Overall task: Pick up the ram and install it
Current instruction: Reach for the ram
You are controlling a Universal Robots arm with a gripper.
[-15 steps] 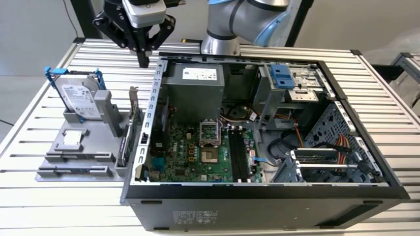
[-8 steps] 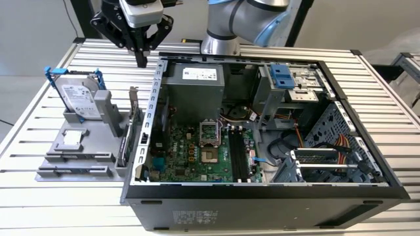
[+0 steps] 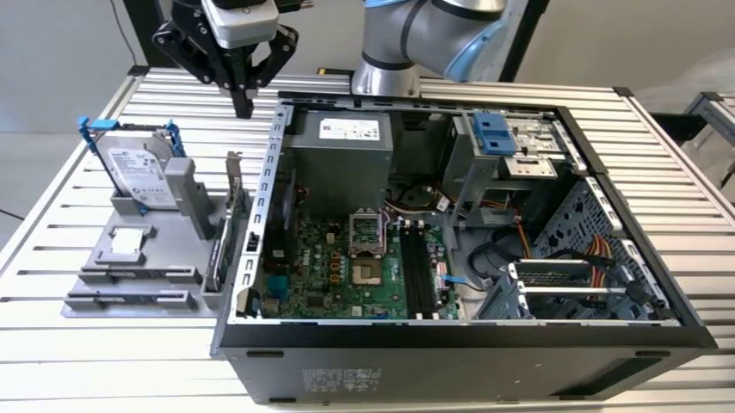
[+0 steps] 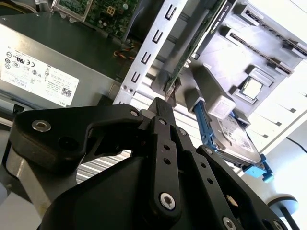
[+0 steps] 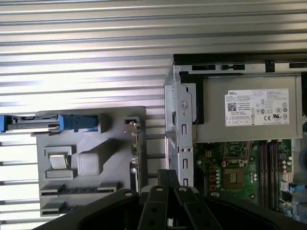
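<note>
A white label [image 5: 256, 108] printed in black – a maker's mark, a square code, rows of fine text and a strip of certification signs – is borne by the grey power supply [image 5: 249, 132], while a second white printed label [image 3: 143, 175] is carried by the hard drive [image 3: 117, 151], its wording not made out.

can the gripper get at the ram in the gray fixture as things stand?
Probably yes. The gripper hangs shut and empty past the far end of the gray fixture. The ram sits edge-up in a slot, open from above. The hard drive and the upright card stand clear of it.
</note>
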